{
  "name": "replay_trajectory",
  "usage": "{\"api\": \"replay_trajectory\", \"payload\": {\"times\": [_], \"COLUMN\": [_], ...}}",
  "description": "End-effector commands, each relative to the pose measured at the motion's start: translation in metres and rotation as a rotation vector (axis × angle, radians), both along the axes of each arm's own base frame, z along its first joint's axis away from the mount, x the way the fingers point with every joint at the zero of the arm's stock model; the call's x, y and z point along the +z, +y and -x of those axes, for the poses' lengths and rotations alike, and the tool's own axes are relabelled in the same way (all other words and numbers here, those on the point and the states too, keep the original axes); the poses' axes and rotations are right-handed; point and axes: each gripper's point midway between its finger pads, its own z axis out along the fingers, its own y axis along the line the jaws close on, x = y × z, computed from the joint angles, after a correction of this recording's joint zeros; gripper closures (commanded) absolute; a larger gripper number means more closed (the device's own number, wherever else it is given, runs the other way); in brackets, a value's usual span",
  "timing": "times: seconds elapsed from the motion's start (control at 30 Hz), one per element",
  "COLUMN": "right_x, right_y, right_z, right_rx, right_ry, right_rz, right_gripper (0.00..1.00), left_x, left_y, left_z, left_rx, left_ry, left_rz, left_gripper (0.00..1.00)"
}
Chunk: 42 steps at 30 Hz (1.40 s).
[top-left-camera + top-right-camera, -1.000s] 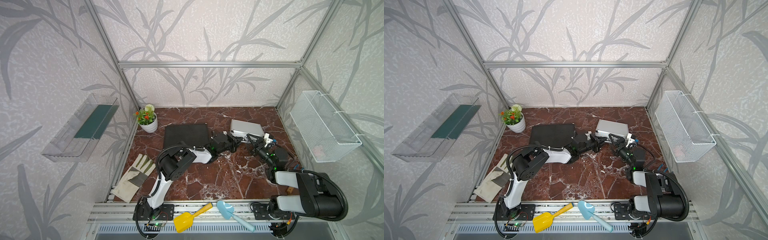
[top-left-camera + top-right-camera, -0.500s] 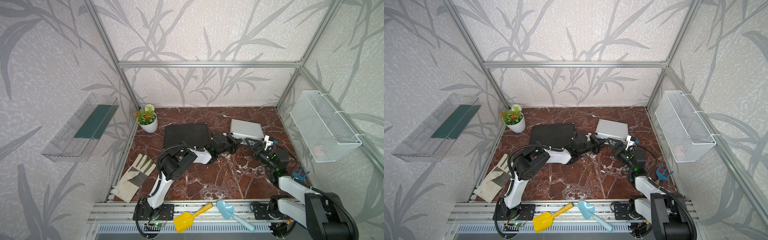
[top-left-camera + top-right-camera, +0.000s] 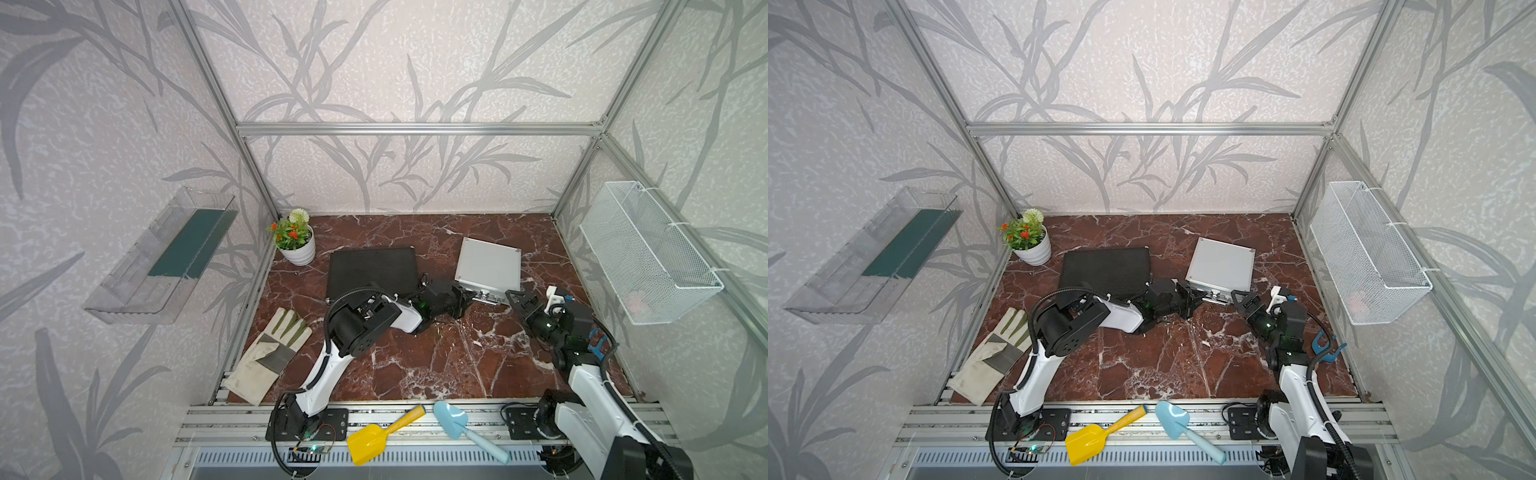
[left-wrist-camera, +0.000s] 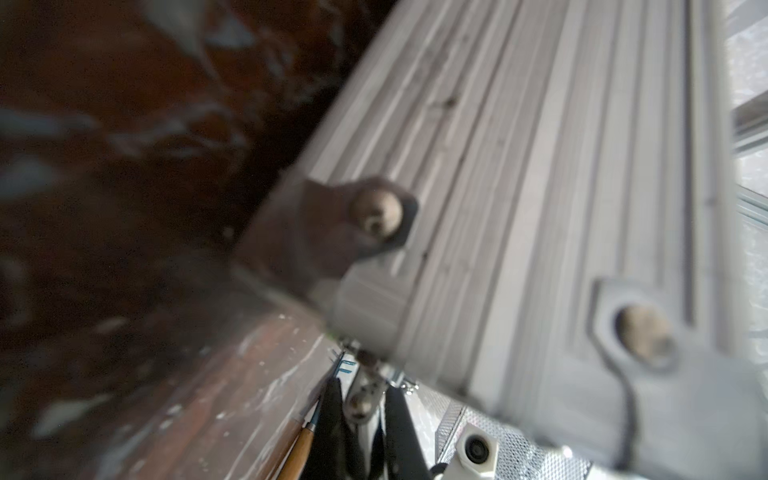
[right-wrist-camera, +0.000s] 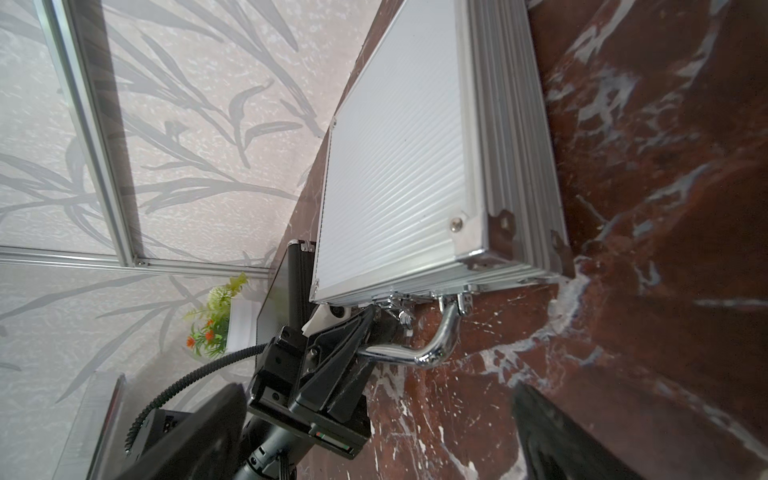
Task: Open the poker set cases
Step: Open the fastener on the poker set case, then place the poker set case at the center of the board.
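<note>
Both poker set cases lie shut on the red marble floor. The black case (image 3: pixel 372 272) (image 3: pixel 1104 272) is on the left, the smaller silver case (image 3: pixel 488 264) (image 3: pixel 1221 262) on the right. My left gripper (image 3: pixel 471 296) (image 3: pixel 1200 297) (image 5: pixel 376 318) is shut. Its tips press on the silver case's front edge, beside a chrome latch (image 5: pixel 400 314) at the left end of the chrome handle (image 5: pixel 434 349). I cannot tell whether it pinches anything. My right gripper (image 3: pixel 516 296) (image 3: pixel 1241 297) stands open, empty, just off the silver case's front right corner. The case's ribbed side (image 4: pixel 540 166) fills the left wrist view.
A potted flower (image 3: pixel 296 243) stands at the back left and a work glove (image 3: pixel 270 353) lies at the front left. A blue hand rake (image 3: pixel 600 340) lies by my right arm. A yellow scoop (image 3: pixel 378 436) and a blue trowel (image 3: pixel 461 424) rest on the front rail. A wire basket (image 3: pixel 648 257) hangs on the right wall.
My right gripper has opened wider and drawn back a little from the silver case's front. The right arm's elbow has dropped low. The left gripper has stayed shut at the case's front.
</note>
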Motion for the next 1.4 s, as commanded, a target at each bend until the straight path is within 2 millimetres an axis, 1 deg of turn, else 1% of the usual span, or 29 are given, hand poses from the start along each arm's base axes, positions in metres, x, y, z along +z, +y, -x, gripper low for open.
{"api": "replay_trajectory", "payload": {"times": [0.0, 0.13, 0.23, 0.3, 0.47, 0.5, 0.57, 0.7, 0.8, 0.93, 1.07, 1.13, 1.2, 1.23, 1.37], "right_x": [0.001, 0.001, 0.002, 0.005, 0.016, 0.018, 0.018, 0.016, 0.016, 0.017, 0.017, 0.017, 0.017, 0.017, 0.012], "right_y": [-0.005, -0.01, -0.011, -0.009, -0.002, -0.002, -0.002, -0.001, 0.002, 0.004, 0.007, 0.009, 0.015, 0.017, 0.028], "right_z": [0.002, 0.002, 0.002, 0.002, 0.003, 0.003, 0.002, 0.0, -0.002, -0.005, -0.005, -0.005, -0.004, -0.004, -0.006], "right_rx": [0.016, 0.006, 0.017, 0.026, 0.074, 0.076, 0.077, 0.078, 0.086, 0.09, 0.101, 0.116, 0.14, 0.151, 0.191], "right_ry": [0.024, 0.031, 0.03, 0.016, -0.031, -0.034, -0.034, -0.033, -0.035, -0.035, -0.038, -0.043, -0.05, -0.052, -0.049], "right_rz": [0.087, 0.129, 0.152, 0.157, 0.155, 0.162, 0.162, 0.148, 0.145, 0.139, 0.141, 0.155, 0.176, 0.191, 0.26], "right_gripper": [0.01, 0.01, 0.01, 0.01, 0.01, 0.01, 0.01, 0.0, 0.0, 0.0, 0.0, 0.01, 0.02, 0.02, 0.02], "left_x": [0.048, 0.033, 0.02, 0.013, 0.002, 0.0, -0.005, -0.01, -0.011, -0.004, -0.005, -0.007, -0.007, -0.006, 0.01], "left_y": [-0.006, -0.003, -0.002, -0.001, -0.001, 0.0, 0.002, 0.004, 0.004, 0.003, 0.004, 0.008, 0.015, 0.017, 0.021], "left_z": [-0.007, -0.004, -0.002, -0.001, 0.003, 0.003, 0.005, 0.008, 0.01, 0.011, 0.013, 0.014, 0.016, 0.017, 0.019], "left_rx": [0.008, 0.007, 0.007, 0.011, -0.002, -0.002, -0.004, -0.002, -0.016, -0.032, -0.035, -0.028, -0.016, -0.014, -0.028], "left_ry": [-0.081, -0.061, -0.041, -0.031, -0.022, -0.02, -0.015, -0.004, -0.002, -0.02, -0.007, 0.01, 0.015, 0.015, -0.021], "left_rz": [0.142, 0.119, 0.107, 0.105, 0.079, 0.07, 0.053, 0.035, 0.014, -0.002, -0.016, -0.024, -0.046, -0.061, -0.103], "left_gripper": [1.0, 1.0, 1.0, 1.0, 1.0, 0.96, 0.92, 0.86, 0.76, 0.72, 0.65, 0.59, 0.56, 0.55, 0.46]}}
